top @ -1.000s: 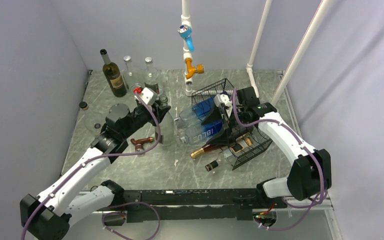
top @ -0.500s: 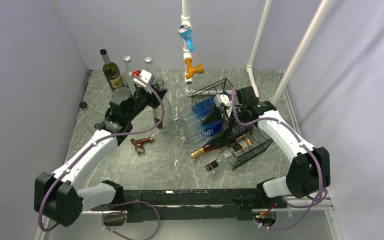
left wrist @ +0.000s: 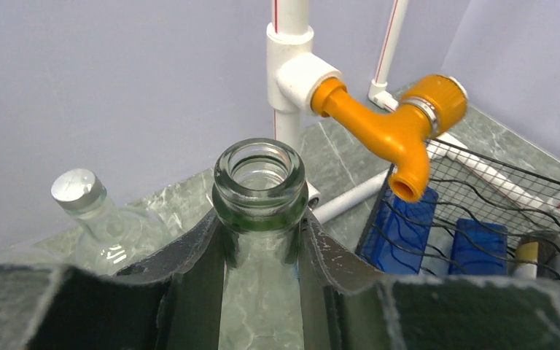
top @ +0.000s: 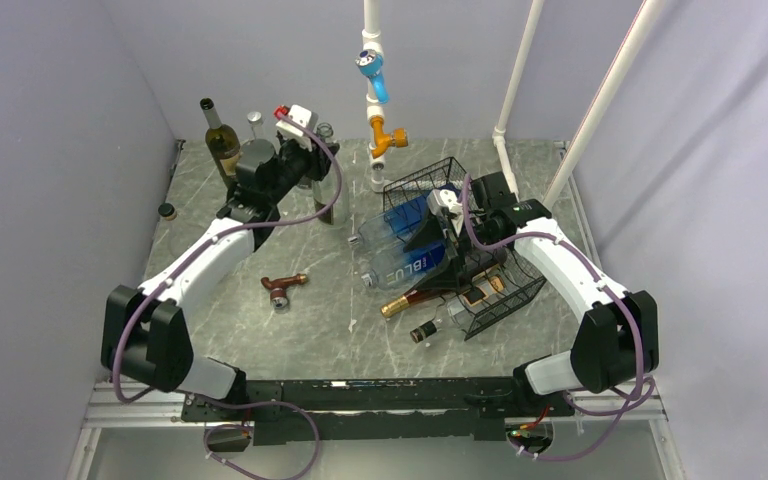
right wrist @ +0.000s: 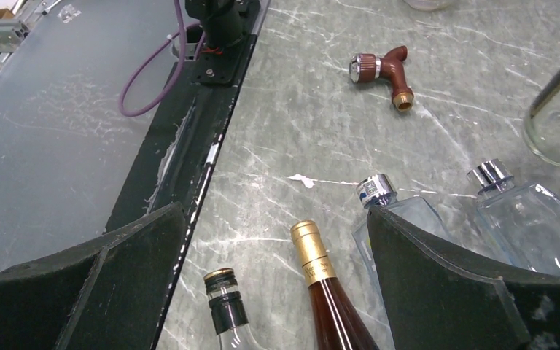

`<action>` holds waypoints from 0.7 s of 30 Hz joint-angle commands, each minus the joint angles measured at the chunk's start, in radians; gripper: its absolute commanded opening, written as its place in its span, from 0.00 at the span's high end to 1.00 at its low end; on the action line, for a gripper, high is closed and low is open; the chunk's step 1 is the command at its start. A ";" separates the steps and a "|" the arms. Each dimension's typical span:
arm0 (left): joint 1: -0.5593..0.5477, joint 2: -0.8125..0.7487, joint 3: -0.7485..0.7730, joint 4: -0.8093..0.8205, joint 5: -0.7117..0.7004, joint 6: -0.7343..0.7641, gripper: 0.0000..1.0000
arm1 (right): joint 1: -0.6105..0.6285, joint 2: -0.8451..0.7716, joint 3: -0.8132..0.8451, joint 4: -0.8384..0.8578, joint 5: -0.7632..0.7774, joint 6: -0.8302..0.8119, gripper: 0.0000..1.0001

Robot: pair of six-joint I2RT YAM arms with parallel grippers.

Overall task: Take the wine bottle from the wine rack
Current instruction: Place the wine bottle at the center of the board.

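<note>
Wine bottle (left wrist: 259, 198) handling: greenish clear glass, stiff, smooth, breakable; open-mouthed and seemingly empty, so probably light; the neck just under the lip gives the surest hold.
Right pincer (right wrist: 275, 211): jaws wide, holding nothing, at the wine rack (top: 510, 298), above an amber bottle (right wrist: 322, 292).
Left pincer (left wrist: 260, 219): clamped on that neck, bottle upright.
Bottle's place: off the rack, well to its left and farther back, near a dark bottle (top: 222, 142).

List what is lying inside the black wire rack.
Two blue-labelled clear bottles, a gold-capped brown bottle and a dark-capped clear bottle, necks poking out. The right arm covers the rack's middle, so anything there is hidden.
</note>
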 commanded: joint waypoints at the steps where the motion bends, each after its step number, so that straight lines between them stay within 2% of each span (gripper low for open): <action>1: 0.010 0.028 0.146 0.263 0.016 -0.010 1.00 | -0.004 -0.001 0.046 -0.022 -0.026 -0.055 0.01; 21: 0.019 0.291 0.373 0.281 -0.029 0.004 1.00 | -0.004 0.000 0.053 -0.036 -0.015 -0.072 0.01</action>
